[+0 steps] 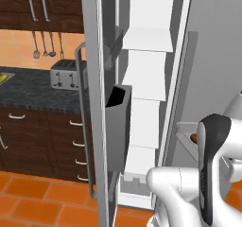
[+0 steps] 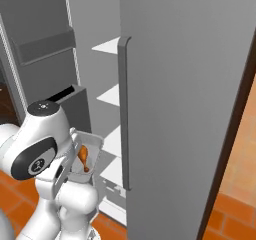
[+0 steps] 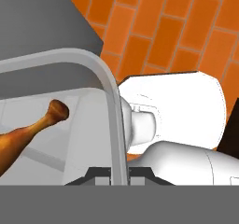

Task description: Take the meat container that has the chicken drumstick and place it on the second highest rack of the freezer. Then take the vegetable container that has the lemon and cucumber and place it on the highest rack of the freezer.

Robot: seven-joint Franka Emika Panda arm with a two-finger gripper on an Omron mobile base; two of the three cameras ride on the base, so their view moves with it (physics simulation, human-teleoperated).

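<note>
A shallow pale-grey meat container (image 2: 86, 156) carrying a small orange-brown chicken drumstick (image 2: 84, 156) is held clear of the floor beside the white arm, its thin rim (image 3: 112, 120) pinched between the slightly parted tips of the two-finger gripper (image 3: 119, 171), in front of the open grey freezer compartment. The flat white second highest rack (image 2: 111, 96) is seen above the tray's present height, so a level lift is judged necessary before the tray is pushed in. The tall grey door bin (image 1: 116, 126) and the other door's edge (image 2: 124, 114) are best cleared, lest the drumstick be tipped out.
</note>
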